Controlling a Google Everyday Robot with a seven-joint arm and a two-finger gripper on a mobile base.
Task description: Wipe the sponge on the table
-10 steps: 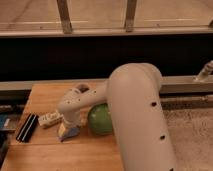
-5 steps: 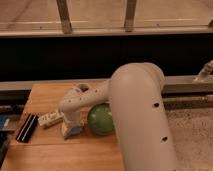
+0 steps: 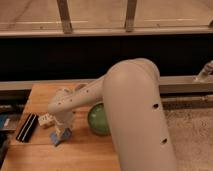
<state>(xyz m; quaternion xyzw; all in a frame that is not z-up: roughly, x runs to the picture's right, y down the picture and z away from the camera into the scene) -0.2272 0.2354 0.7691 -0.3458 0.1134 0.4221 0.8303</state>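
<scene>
A round green bowl (image 3: 98,120) on the light brown wooden plank worktop (image 3: 90,152). Shows plain green on its left half, with the right half covered by the bulky cream robot arm (image 3: 132,110), so contents cannot be judged. Just left of the bowl, the hand (image 3: 62,133), pointing straight down and closed tight on the small light-blue soft sponge (image 3: 58,138). Rests on the planks, poking out below and to the left of the fingertips. Hard to tell the fingers themselves apart from the cream wrist above them. Further left of the bowl, near the hand, a small pale yellow-white block (image 3: 46,120). Beyond that, furthest from the bowl, a black rectangular bar (image 3: 27,127), lying slantwise by the worktop's left edge. Cut off at the left border, off the worktop, something dark blue (image 3: 4,122), too little of it in view to name. Behind the bowl, a grey metal rail (image 3: 182,82) running across, a dark band above it, then pale upright window posts (image 3: 64,15). Right of the bowl, past the arm, speckled grey carpet (image 3: 192,132).
</scene>
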